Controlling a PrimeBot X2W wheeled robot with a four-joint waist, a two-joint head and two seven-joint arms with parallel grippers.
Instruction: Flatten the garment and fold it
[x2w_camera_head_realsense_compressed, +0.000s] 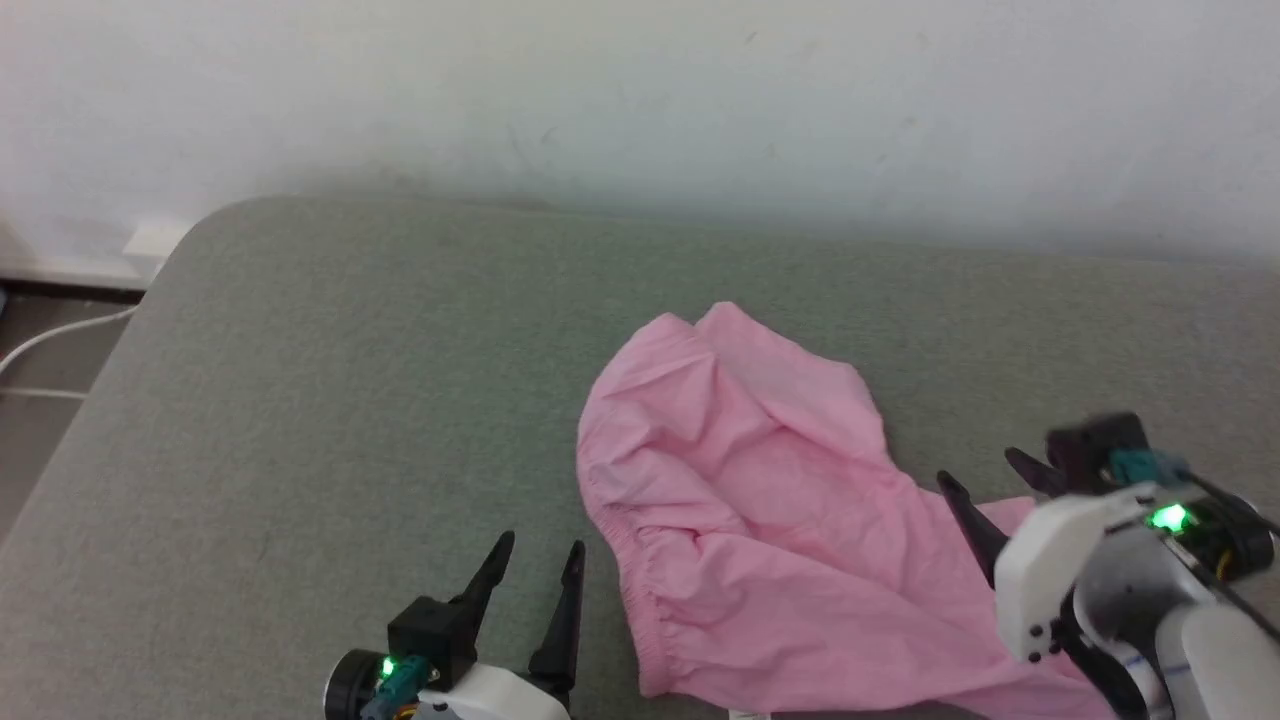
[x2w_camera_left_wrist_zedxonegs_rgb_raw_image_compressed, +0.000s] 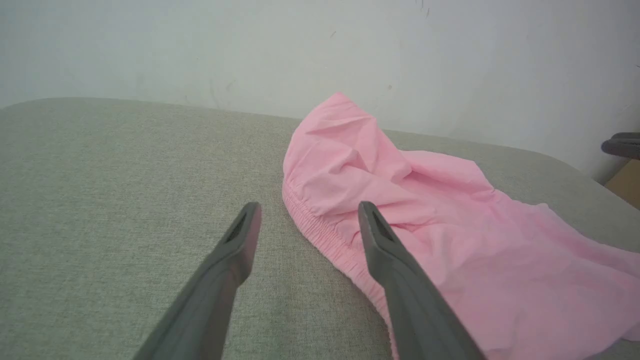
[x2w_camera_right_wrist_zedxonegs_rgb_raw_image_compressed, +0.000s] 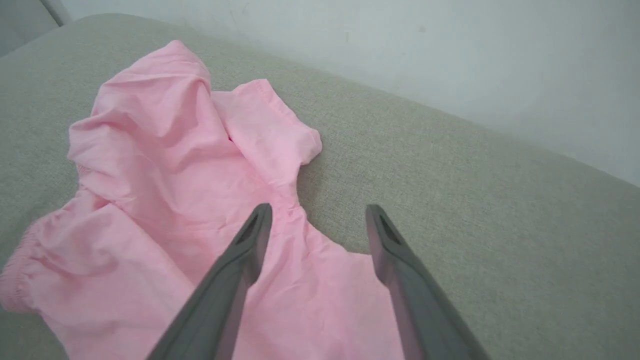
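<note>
- One garment (x2w_camera_head_realsense_compressed: 760, 520), rumpled on the cushion (x2w_camera_head_realsense_compressed: 330, 400).
- Two grippers: left gripper (x2w_camera_head_realsense_compressed: 541, 545) beside the waistband and right gripper (x2w_camera_head_realsense_compressed: 978, 468) over the garment's right edge, both spread and holding nothing.
- There is bare cushion to the left.

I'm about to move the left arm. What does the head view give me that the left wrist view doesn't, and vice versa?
Head view: the right gripper in full, open over the right end of the garment, and a white cable beyond the left edge of the cushion. Left wrist view: the gathered waistband close up, lying beyond the fingers of the open left gripper. Both: the crumpled pink garment on the grey-green cushion, with the wall behind.
</note>
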